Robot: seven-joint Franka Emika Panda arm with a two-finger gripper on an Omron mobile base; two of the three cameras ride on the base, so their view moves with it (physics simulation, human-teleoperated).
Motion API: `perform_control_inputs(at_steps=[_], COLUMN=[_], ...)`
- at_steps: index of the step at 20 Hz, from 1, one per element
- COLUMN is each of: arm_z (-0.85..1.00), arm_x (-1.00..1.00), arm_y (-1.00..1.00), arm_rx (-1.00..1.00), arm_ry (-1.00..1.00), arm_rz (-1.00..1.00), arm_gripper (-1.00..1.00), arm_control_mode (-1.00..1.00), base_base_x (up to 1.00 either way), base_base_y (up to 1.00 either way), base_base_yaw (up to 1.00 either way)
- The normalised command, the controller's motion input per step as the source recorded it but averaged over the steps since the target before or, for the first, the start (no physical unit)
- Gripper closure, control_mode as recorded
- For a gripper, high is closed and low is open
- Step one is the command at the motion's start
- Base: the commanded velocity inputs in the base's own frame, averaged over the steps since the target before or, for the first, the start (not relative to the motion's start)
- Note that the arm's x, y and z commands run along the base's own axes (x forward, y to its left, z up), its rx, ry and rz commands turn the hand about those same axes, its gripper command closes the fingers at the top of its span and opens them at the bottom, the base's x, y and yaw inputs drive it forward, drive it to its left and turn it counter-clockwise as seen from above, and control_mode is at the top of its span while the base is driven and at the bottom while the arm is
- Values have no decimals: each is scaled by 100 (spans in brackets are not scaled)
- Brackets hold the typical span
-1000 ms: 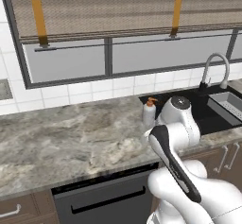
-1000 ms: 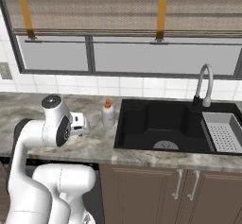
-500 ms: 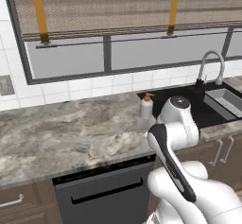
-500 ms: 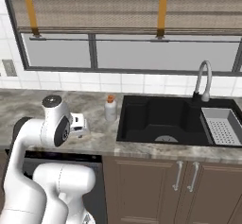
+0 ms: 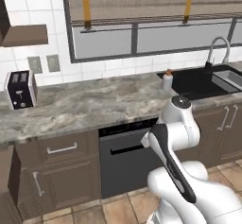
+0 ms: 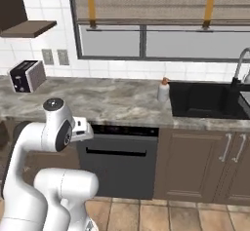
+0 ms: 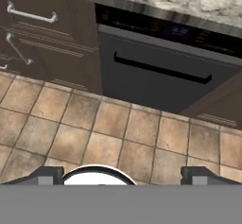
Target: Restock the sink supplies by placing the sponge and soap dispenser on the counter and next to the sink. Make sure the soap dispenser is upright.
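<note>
The soap dispenser (image 5: 167, 80) (image 6: 163, 89), a white bottle with an orange nozzle, stands upright on the marbled counter (image 5: 94, 106) (image 6: 102, 101), right at the left edge of the dark sink (image 5: 201, 83) (image 6: 202, 101). The sponge is out of view. My arm is folded in front of the cabinets, well back from the counter. In the hand view my gripper (image 7: 124, 176) points down at the tiled floor, its two dark fingertips (image 7: 47, 175) far apart: open, with nothing between them.
A black dishwasher (image 5: 125, 157) (image 6: 119, 159) (image 7: 165, 72) sits under the counter among dark brown cabinets (image 5: 56, 171). A toaster (image 5: 20, 90) (image 6: 27, 75) stands at the counter's far left. The silver faucet (image 5: 217, 50) arches over the sink. Tiled floor (image 7: 118, 133) lies below.
The whole picture has shifted: the base has backed away from the counter, so cabinets, floor and toaster come into view. The soap dispenser stays upright beside the sink. The gripper stays open.
</note>
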Motion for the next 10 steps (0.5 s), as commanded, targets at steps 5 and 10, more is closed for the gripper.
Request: perform_control_inputs(at_steps=[5, 10], arm_z=[0, 0], arm_x=[0, 0], arm_y=[0, 0], arm_rx=[0, 0], arm_ry=[0, 0], arm_rz=[0, 0], arm_gripper=[-100, -100], arm_control_mode=[100, 100], base_base_x=[-69, -17], base_base_y=[100, 100], base_base_yaw=[0, 0])
